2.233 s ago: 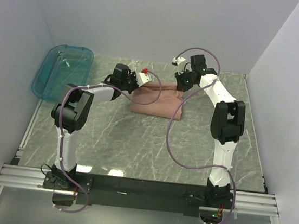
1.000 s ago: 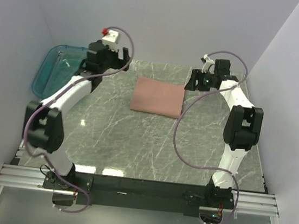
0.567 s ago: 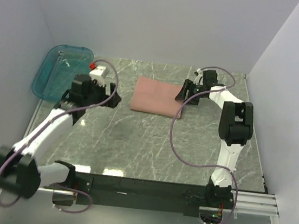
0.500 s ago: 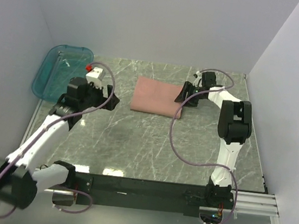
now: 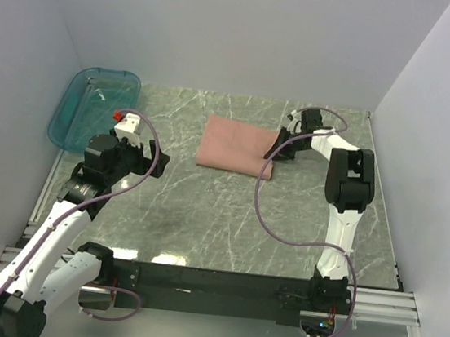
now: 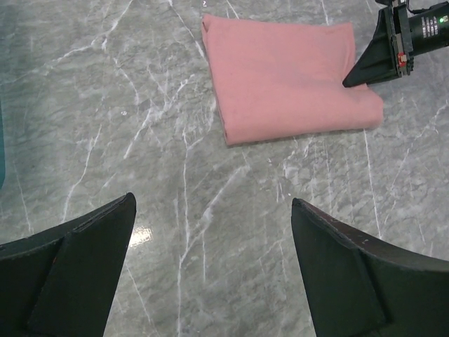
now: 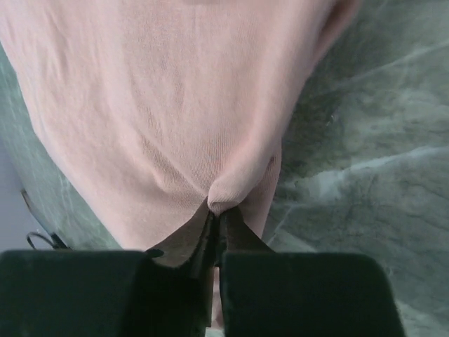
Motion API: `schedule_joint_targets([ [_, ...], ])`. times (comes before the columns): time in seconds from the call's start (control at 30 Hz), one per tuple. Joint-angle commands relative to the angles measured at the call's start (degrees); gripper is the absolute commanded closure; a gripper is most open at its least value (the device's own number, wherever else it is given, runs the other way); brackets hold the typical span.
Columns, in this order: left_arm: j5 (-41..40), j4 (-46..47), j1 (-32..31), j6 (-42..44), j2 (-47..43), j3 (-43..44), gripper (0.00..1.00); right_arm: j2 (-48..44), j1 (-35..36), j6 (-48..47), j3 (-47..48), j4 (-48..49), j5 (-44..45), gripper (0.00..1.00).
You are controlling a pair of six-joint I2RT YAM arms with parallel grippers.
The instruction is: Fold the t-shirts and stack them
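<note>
A dusty-pink t-shirt (image 5: 234, 145) lies folded into a flat rectangle at the back middle of the marble table (image 5: 204, 207); no print shows. My right gripper (image 5: 274, 152) sits low at its right edge. In the right wrist view the right gripper (image 7: 217, 209) is shut, pinching a small fold of the t-shirt (image 7: 161, 91). My left gripper (image 5: 157, 163) hangs open over bare table, left of and nearer than the shirt. The left wrist view shows the left gripper (image 6: 210, 203) spread wide with nothing between its fingers, the t-shirt (image 6: 287, 81) beyond, and the right gripper (image 6: 349, 82) at the shirt's edge.
A teal translucent tray (image 5: 93, 107) stands at the back left corner, past the left arm. White walls close the table on the left, back and right. The right arm's purple cable (image 5: 265, 206) loops over the table in front of the shirt.
The left arm pulled back from the back left toward the near left, its gripper now open. The right gripper dropped to the shirt's right edge and shut on the fabric.
</note>
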Motion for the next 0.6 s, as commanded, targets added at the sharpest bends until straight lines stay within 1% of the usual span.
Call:
schedule_joint_targets([
  [0.0,-0.8,0.3,-0.1,0.5,-0.5,0.0,0.03,0.1,-0.9,-1.3,2.3,-3.5,-3.4,1.0],
  [0.07,-0.8,0.4,-0.1,0.5,-0.7,0.0,0.03,-0.6,-1.6,-2.6,3.0,-4.4,-3.3,1.0],
  [0.17,-0.7,0.4,-0.1,0.6,-0.7,-0.1,0.03,-0.8,-4.7,-5.0,4.9,-7.5,-2.5,1.0],
  [0.27,-0.1,0.5,-0.2,0.7,-0.8,-0.1,0.03,0.7,-9.2,-9.8,9.1,-14.3,-0.2,1.0],
  [0.3,0.1,0.6,-0.2,0.7,-0.7,-0.1,0.03,1.0,-10.1,-11.3,10.2,-17.5,2.7,1.0],
  [0.33,0.2,0.5,-0.2,0.7,-0.8,-0.1,0.03,1.4,-12.5,-13.8,11.6,-18.6,3.9,1.0],
  [0.4,0.3,0.6,-0.2,0.7,-1.0,-0.2,0.03,1.6,-15.0,-16.6,12.7,-21.4,6.1,1.0],
  [0.43,0.6,0.6,-0.4,0.7,-1.0,-0.3,0.03,2.1,-17.3,-18.8,14.2,-22.4,8.5,1.0],
  [0.53,0.7,0.6,-0.6,0.8,-1.3,-0.3,0.03,3.0,-21.0,-22.5,17.5,-24.6,14.9,1.0],
  [0.57,0.7,0.6,-0.6,0.8,-1.3,-0.2,0.03,3.4,-23.6,-23.4,18.6,-25.1,16.1,1.0],
])
